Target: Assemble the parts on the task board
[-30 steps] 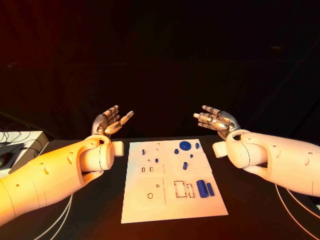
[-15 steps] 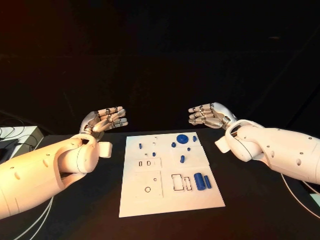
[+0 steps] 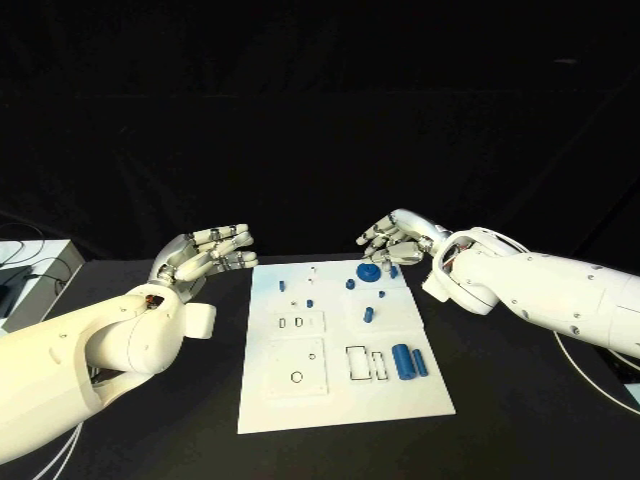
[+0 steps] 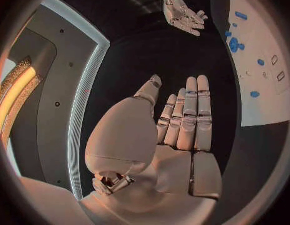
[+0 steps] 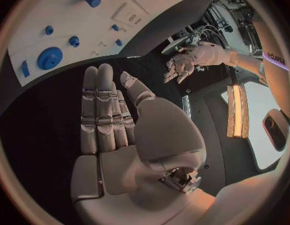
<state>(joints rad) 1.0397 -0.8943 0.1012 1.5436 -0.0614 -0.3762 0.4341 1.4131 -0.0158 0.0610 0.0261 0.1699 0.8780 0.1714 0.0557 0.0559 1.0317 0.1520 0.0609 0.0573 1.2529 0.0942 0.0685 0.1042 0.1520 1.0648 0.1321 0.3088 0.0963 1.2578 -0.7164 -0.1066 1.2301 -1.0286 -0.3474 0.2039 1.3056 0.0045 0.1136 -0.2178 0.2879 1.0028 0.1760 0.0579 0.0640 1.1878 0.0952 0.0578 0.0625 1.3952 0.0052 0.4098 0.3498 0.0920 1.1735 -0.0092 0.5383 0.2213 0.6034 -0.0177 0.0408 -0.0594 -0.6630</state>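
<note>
1. Above the far left corner of the task board [image 3: 342, 345], we see the left hand [image 3: 201, 256] raised off the black table [image 3: 536, 410], holding nothing, its fingers [image 4: 196, 112] straight and lying side by side, the thumb set a little apart from them.

2. Opposite it, we find the right hand [image 3: 395, 238] over the board's far edge, likewise holding nothing, with its fingers [image 5: 97, 110] extended together and the thumb angled away.

3. Just beneath the right hand, we note the large round blue part [image 3: 368, 271], toothed like a gear in the right wrist view [image 5: 49, 58], lying on the board and not touched by the fingers.

4. Near that gear, further from the right hand, we count several small blue parts [image 3: 350, 284] scattered across the far half of the board, one of them an upright peg [image 3: 368, 315] near the board's middle.

5. Well apart from both hands, toward the near right part of the board, we see two longer blue cylinders [image 3: 401, 360] lying side by side, just beside a pair of rectangular slots [image 3: 356, 362].

6. Between the hands, the board lies flat with its long side running away from the robot; more outlined recesses [image 3: 299, 322] mark its left half.

7. Beyond the left arm, we make out a pale box with cables [image 3: 10, 280] at the table's edge.
</note>
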